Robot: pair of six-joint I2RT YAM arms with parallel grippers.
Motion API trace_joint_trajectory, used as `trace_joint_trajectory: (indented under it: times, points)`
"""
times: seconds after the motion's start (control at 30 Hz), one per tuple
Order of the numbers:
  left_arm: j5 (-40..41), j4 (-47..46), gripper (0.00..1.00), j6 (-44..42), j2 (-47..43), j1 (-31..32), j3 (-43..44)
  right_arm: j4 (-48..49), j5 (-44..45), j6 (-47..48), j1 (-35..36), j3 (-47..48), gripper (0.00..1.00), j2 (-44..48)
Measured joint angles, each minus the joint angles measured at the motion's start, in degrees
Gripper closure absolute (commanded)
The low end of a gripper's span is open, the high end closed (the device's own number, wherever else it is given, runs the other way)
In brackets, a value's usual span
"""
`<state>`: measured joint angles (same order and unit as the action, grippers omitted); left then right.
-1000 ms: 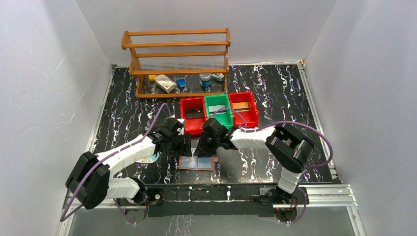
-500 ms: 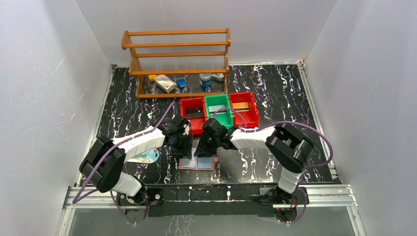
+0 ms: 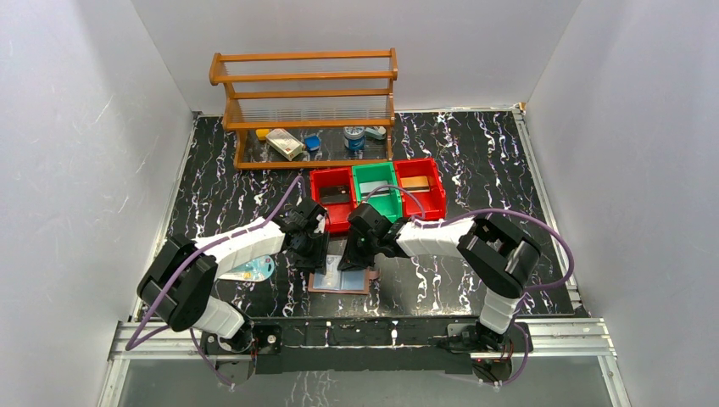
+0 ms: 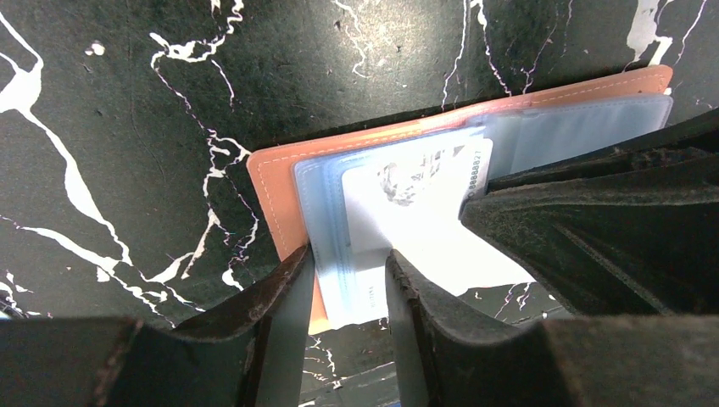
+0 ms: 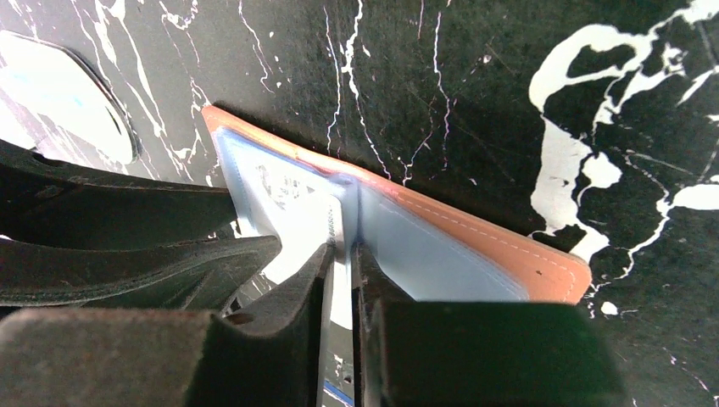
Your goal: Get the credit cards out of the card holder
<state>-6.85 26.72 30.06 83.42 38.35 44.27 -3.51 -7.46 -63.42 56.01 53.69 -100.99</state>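
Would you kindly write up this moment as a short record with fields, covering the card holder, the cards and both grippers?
holder: the card holder lies open on the black marbled table, clear pockets up.
card: a white card shows at one pocket, not clear of the holder.
left arm: left gripper open, fingers astride that pocket's edge.
right arm: right gripper closed on a thin pale sheet upright at the fold; pocket leaf or card, cannot tell.
progress: that white card not yet out.
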Motion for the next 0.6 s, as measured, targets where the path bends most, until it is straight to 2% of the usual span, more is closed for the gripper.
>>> trace_joint_trajectory:
  times: [0.2,0.5,0.6]
  points:
    - [0.28,0.13,0.67,-0.04,0.00,0.00,0.00,-0.24,0.04,0.44,0.00,0.00,0.90,0.00]
    - [0.37,0.15,0.67,-0.07,0.00,0.00,0.00,-1.14,1.18,0.46,0.07,0.00,0.91,0.66]
    - [0.37,0.17,0.71,-0.09,0.00,0.00,0.00,-1.44,1.75,0.50,0.13,0.00,0.85,0.90]
